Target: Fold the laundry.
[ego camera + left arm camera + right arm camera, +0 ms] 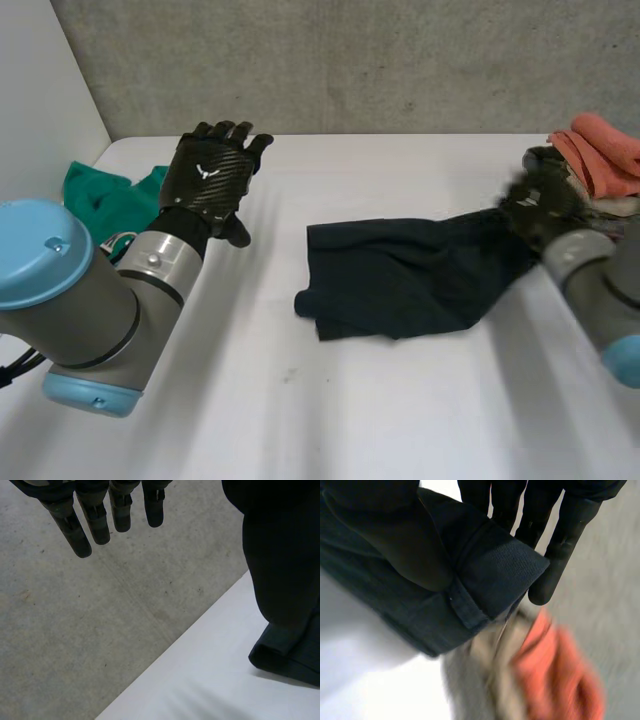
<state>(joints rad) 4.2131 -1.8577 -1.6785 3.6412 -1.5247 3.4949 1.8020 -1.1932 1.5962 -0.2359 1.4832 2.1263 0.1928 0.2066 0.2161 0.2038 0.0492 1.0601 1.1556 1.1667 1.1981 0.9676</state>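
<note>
Head view: the black left hand [212,175] is over the white table [300,420], with its fingers spread wide and holding nothing. The little white mark on its back is too small to read. The dark blue soft cloth [400,275] lies mid-table. The black right hand [540,205] holds its end, near an orange cloth [605,150]. A green cloth [100,195] lies by the left arm.

Left wrist view: the fingers [95,520] are straight.

Right wrist view: the fingers [570,535] and the thumb [405,545] pinch the cloth's folded hem.
</note>
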